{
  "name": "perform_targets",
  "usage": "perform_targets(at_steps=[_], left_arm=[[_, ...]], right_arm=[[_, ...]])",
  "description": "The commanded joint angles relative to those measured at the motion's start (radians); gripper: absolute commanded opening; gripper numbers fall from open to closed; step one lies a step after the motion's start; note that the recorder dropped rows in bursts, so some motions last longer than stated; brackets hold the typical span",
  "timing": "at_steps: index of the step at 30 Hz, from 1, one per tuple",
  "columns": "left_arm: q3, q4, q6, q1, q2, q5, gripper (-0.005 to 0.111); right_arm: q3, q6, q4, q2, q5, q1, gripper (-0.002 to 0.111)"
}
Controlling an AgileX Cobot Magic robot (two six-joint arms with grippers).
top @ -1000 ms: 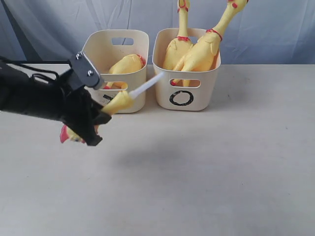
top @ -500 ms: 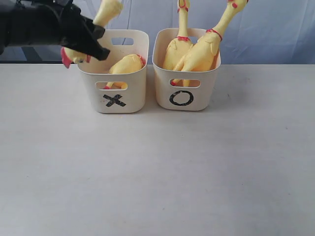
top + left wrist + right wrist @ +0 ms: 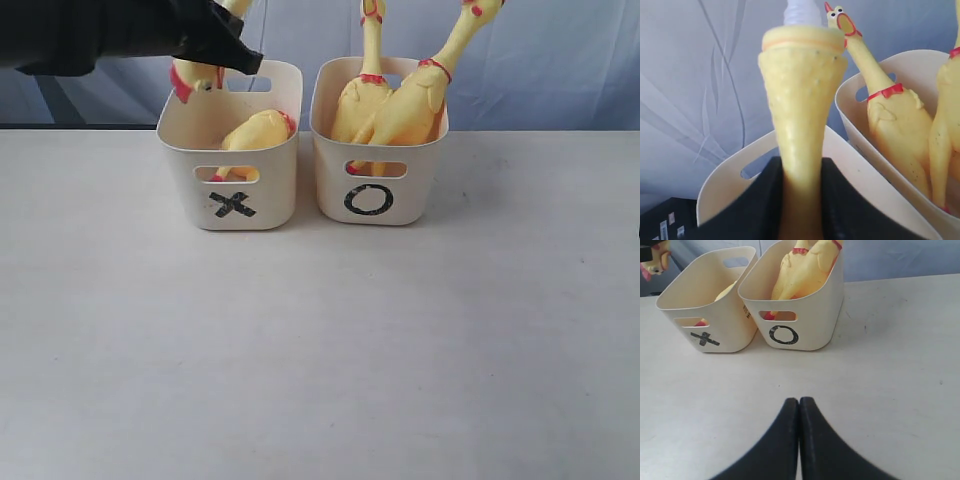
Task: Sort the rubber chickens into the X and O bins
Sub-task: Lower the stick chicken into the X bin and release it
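**Four chickens, two bins: the last one held over the X bin**

*Exterior view.* The left hand (image 3: pixel 215 48) reaches in from the upper left. It is closed partway on the thin chicken (image 3: pixel 190 78). The toy's head hangs just above the rear left rim of the X bin (image 3: pixel 270 195), and its upper end runs out of the top of the picture. Its long axis is steep, head downward. The headless chicken (image 3: pixel 258 130) lies inside that bin. Two long-necked chickens (image 3: pixel 400 110) stand in the O bin (image 3: pixel 415 190), just beside it on the counter (image 3: pixel 320 350).

*Left wrist view.* The jaws press on either side of the narrow yellow body. A white tube (image 3: pixel 801 11) sticks out of its far end. The X bin's rim and handle slot show beyond the grip.

*Right wrist view.* The right hand (image 3: pixel 799 440) sits well above the counter with its jaws pressed together on nothing. It faces both bins and is well apart from them.

*Reading.* The left hand is by far the nearer to the X bin. The bin's opening lies below the head and slightly inward of it. The next move therefore probably depends on carrying the head in from the rim, so that a release drops the toy inside the walls and not onto the edge.
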Motion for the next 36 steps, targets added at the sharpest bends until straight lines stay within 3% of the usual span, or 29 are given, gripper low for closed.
perform_targets(at_steps=[1,16,22,27,30,36], left_arm=[[-0.068,-0.029,-0.004,-0.001,0.085,-0.007,0.0],[-0.167,-0.032,-0.004,-0.001,0.267,-0.097,0.001],[-0.167,-0.081,-0.004,0.012,0.299,-0.097,0.022],[-0.167,-0.139,-0.004,0.04,0.299,-0.094,0.053],[-0.167,-0.178,-0.004,0.04,0.299,-0.104,0.06],[-0.167,-0.224,-0.004,0.04,0.264,-0.061,0.061]], right_arm=[[0.005,-0.005,0.003,-0.007,-0.006,-0.001,0.0],[0.005,-0.005,0.003,-0.007,-0.006,-0.001,0.0],[0.005,-0.005,0.003,-0.007,-0.006,-0.001,0.0],[0.005,-0.005,0.01,-0.007,-0.006,-0.001,0.0],[0.005,-0.005,0.01,-0.007,-0.006,-0.001,0.0],[0.005,-0.005,0.01,-0.007,-0.006,-0.001,0.0]])
